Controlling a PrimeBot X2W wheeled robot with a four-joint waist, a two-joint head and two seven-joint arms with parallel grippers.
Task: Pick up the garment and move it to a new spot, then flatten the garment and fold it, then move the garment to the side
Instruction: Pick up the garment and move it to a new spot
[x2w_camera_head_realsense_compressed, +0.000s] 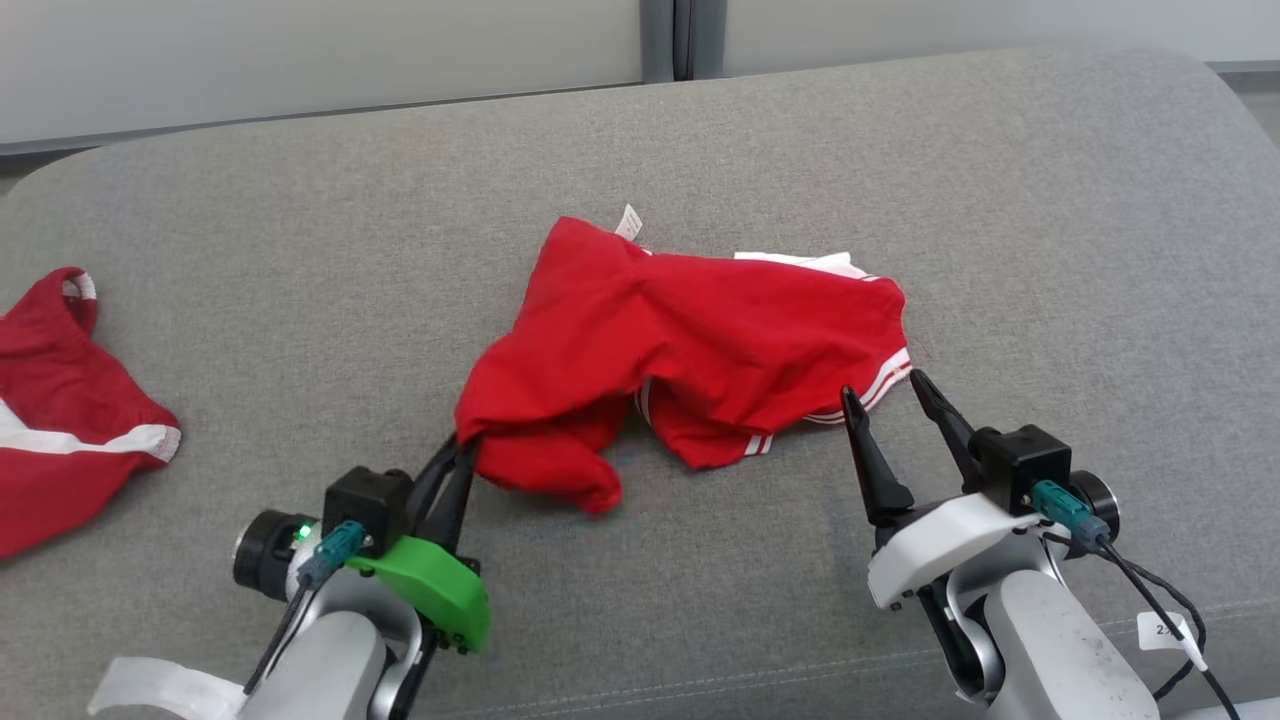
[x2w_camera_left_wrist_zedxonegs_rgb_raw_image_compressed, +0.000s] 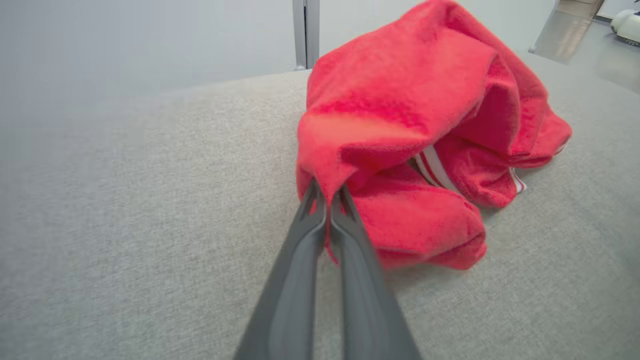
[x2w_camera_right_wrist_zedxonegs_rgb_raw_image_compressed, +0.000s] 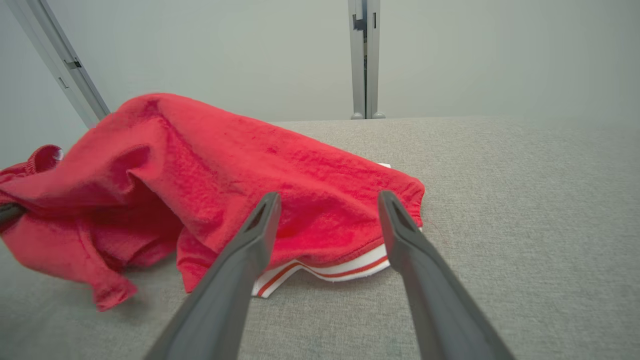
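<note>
Grey cushion (x2w_camera_head_realsense_compressed: 300, 250), left tool (x2w_camera_head_realsense_compressed: 460, 450) pinching red garment (x2w_camera_head_realsense_compressed: 700, 330), perhaps shorts

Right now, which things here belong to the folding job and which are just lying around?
Job: red garment; left gripper, shut on its edge; right gripper, open near its striped hem.
Lying about: other red cloth, far left.

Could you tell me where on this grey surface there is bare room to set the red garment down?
Bare patches: the wide strip between the red garment and the far edge of the grey surface; the stretch right of the right gripper. A narrower gap lies left, before the second red garment. Crowded: near the left gripper.
</note>
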